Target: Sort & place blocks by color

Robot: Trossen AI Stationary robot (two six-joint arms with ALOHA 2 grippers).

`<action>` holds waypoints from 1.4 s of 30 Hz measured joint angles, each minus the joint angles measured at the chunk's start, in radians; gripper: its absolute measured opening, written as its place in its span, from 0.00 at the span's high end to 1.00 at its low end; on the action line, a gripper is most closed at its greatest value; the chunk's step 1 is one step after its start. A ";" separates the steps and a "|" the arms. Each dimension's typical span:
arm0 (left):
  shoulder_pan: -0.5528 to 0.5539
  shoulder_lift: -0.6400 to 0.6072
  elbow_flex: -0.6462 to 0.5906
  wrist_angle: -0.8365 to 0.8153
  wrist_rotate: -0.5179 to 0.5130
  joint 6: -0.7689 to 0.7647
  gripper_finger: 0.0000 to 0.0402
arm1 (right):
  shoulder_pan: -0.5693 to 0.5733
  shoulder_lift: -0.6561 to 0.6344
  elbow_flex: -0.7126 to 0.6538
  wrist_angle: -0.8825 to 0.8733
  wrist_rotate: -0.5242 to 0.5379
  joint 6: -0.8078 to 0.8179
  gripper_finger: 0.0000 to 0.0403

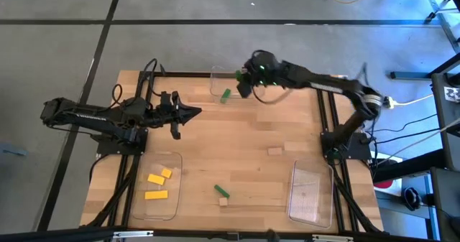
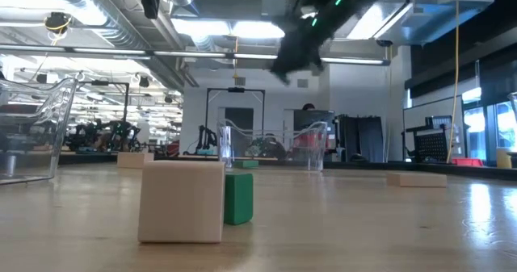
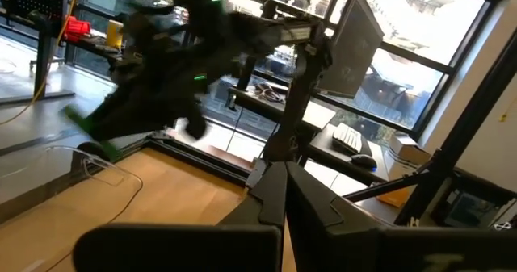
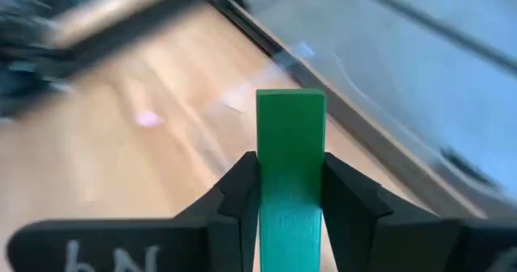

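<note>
My right gripper (image 4: 291,193) is shut on a green block (image 4: 291,155) and hangs above the clear far tray (image 1: 215,75), where another green block (image 1: 226,95) lies. In the left wrist view the right arm shows blurred with the held green block (image 3: 81,123). My left gripper (image 1: 192,113) is shut and touches nothing, over the table's left half. Three yellow blocks (image 1: 158,179) lie in the near-left tray (image 1: 172,206). A green block (image 1: 221,191) and a tan block (image 1: 223,201) rest on the table near its near edge. Another tan block (image 1: 275,151) lies right of centre. My right gripper pinches the green block between its two fingers (image 4: 242,199). The fingers lie on the block's two long sides (image 4: 279,215), and its free end (image 4: 291,102) sticks out past the fingertips. The block is lifted clear, above the far tray.
A clear tray (image 1: 310,193) sits at the near right. In the low view the tan block (image 2: 182,199) and green block (image 2: 238,198) stand close in front, the far tray (image 2: 266,143) behind them. Dark frame rails (image 1: 327,113) run along the table's sides.
</note>
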 joint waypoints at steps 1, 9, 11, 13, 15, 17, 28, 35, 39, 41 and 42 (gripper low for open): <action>0.000 0.000 0.000 0.001 0.000 -0.002 1.00 | -0.018 0.044 0.029 -0.031 0.000 0.013 0.74; 0.000 0.000 0.000 0.006 0.000 -0.004 1.00 | -0.074 0.300 0.087 -0.096 0.005 0.258 0.74; 0.000 0.000 0.000 0.006 0.000 -0.004 1.00 | -0.074 0.336 0.087 -0.078 0.001 0.281 0.74; 0.000 0.000 0.000 0.006 0.000 -0.004 1.00 | -0.074 0.356 0.087 -0.065 -0.002 0.301 0.74; 0.000 0.000 0.000 0.006 0.000 -0.004 1.00 | -0.074 0.362 0.087 -0.064 -0.002 0.314 0.74; 0.000 0.000 0.000 0.006 0.000 -0.004 1.00 | -0.074 0.364 0.087 -0.063 -0.002 0.328 0.74; 0.000 0.000 0.000 0.006 -0.001 -0.007 1.00 | -0.092 0.365 0.087 -0.059 -0.001 0.381 0.54; 0.000 0.000 0.000 0.005 -0.001 -0.007 1.00 | -0.092 0.363 0.087 -0.057 -0.002 0.408 0.27; 0.000 0.000 0.000 0.005 -0.001 -0.007 1.00 | -0.092 0.318 0.087 -0.056 -0.016 0.322 0.26; 0.000 -0.001 0.000 0.005 -0.001 -0.007 1.00 | -0.090 0.270 0.088 -0.072 -0.028 0.238 0.26; 0.000 -0.003 0.000 0.003 -0.001 -0.007 1.00 | -0.082 0.244 0.088 -0.102 -0.033 0.190 0.27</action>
